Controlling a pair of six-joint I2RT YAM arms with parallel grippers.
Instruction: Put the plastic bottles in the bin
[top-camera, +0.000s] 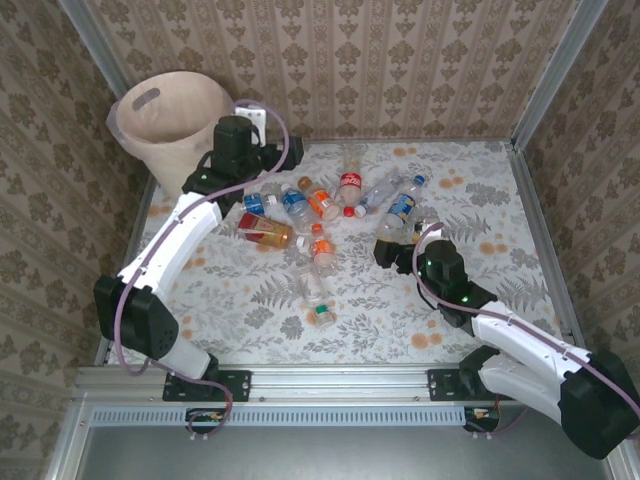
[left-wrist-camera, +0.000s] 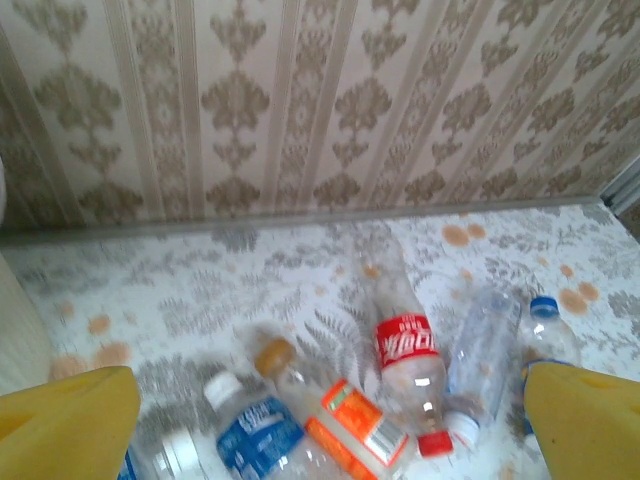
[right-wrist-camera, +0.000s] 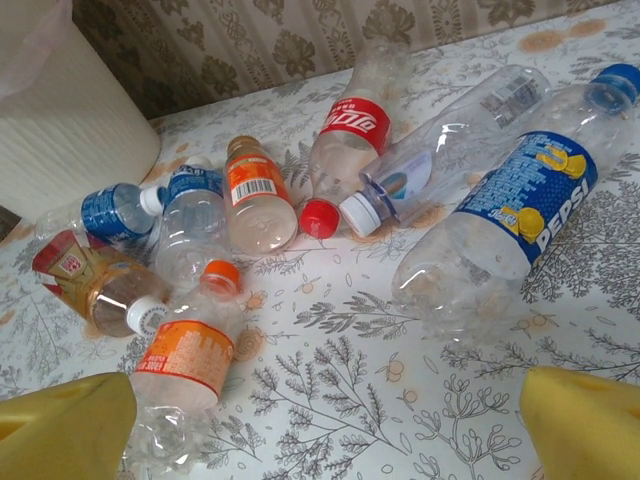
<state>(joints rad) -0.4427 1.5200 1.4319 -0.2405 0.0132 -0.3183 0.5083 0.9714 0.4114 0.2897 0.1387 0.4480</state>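
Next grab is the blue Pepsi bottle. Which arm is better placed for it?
Right. The right gripper is open with the Pepsi bottle lying just ahead of it. The left gripper, also open, hangs beside the bin across the pile, so it would likely have the longer reach.

**Materials and finishes in front of you**

You are looking at plastic bottles (right-wrist-camera: 500, 215) of clear, glossy, crinkled plastic with shiny printed labels; the bin (right-wrist-camera: 70, 130) is matt cream plastic, finely ribbed; the surface (top-camera: 350, 310) has a smooth printed covering; the frame rail (top-camera: 330, 385) is brushed metal; the fingers (right-wrist-camera: 585, 425) of the right end effector (right-wrist-camera: 325, 415) look matt yellow.
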